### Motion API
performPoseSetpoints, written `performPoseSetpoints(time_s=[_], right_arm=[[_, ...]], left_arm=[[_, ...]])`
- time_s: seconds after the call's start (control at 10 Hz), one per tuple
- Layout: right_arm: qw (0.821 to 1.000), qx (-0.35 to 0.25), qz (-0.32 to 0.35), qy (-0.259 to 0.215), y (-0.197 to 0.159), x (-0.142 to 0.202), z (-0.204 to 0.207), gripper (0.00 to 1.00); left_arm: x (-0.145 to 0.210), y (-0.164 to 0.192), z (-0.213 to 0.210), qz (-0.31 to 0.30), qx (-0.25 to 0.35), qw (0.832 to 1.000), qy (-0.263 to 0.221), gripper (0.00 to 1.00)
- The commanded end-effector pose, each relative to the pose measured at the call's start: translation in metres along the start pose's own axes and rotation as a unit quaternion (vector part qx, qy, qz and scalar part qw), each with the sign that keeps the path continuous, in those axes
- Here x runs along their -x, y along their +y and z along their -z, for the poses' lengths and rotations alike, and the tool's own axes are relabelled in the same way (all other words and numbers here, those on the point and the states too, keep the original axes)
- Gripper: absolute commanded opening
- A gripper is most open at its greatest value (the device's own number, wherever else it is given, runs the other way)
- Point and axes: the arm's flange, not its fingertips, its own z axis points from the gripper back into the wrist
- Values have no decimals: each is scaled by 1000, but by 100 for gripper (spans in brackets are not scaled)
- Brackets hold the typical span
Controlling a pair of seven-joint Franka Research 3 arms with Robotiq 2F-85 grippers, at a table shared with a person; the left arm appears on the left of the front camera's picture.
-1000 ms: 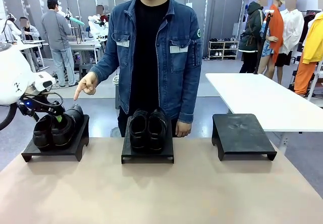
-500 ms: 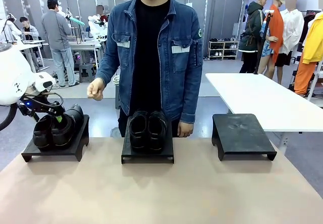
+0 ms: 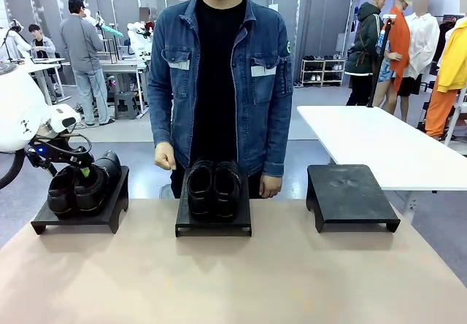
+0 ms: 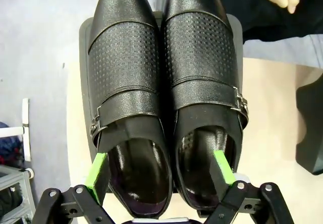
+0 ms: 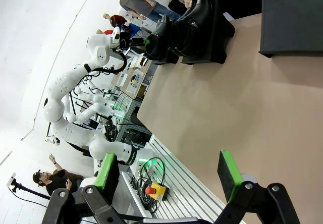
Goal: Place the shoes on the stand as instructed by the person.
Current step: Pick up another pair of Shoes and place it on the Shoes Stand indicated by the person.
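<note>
Black shoes, left pair [image 4: 164, 93]: side by side on the left stand [image 3: 76, 218], heels nearest the left gripper [image 4: 160, 176], toes pointing away from it.
Left gripper: jaws spread wide, one green pad [image 4: 96, 171] at the outer edge of one shoe's heel opening, the other inside the other shoe's opening; not clamped.
Middle pair [image 3: 213, 185]: on the middle stand [image 3: 213, 222], off to the left gripper's side, just in front of the person [image 3: 219, 76].
Right stand [image 3: 350, 193]: bare top.
Right gripper [image 5: 166, 176]: jaws apart, holding nothing, above the tan table [image 5: 242, 113], well apart from the shoes.
Person's hands: lowered at the table's far edge.
</note>
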Motion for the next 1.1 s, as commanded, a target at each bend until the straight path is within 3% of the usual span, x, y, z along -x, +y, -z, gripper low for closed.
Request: performPoseSetpoints(time_s=[0.0,0.1,0.2,0.3,0.5,0.6,0.8,1.0], right_arm=[[1000,-5,-3,-4,1,-1,-2,100],[1000,-5,-3,-4,1,-1,-2,100],[1000,-5,-3,-4,1,-1,-2,100],[1000,-5,-3,-4,1,-1,-2,100],[1000,-5,-3,-4,1,-1,-2,100],[1000,-5,-3,-4,1,-1,-2,100],[1000,-5,-3,-4,1,-1,-2,100],[1000,-5,-3,-4,1,-1,-2,100]], left_arm=[[-4,1,1,2,-2,1000,-2,100],[0,0,0,0,0,1000,0,100],[-5,14,-37,7,-35,999,14,100],[-3,32,-72,-7,-13,998,55,100],[16,70,-123,-6,37,997,71,100],[32,86,-137,-4,118,988,95,100],[80,125,-162,2,229,972,57,100],[132,163,-167,-23,345,938,32,100]])
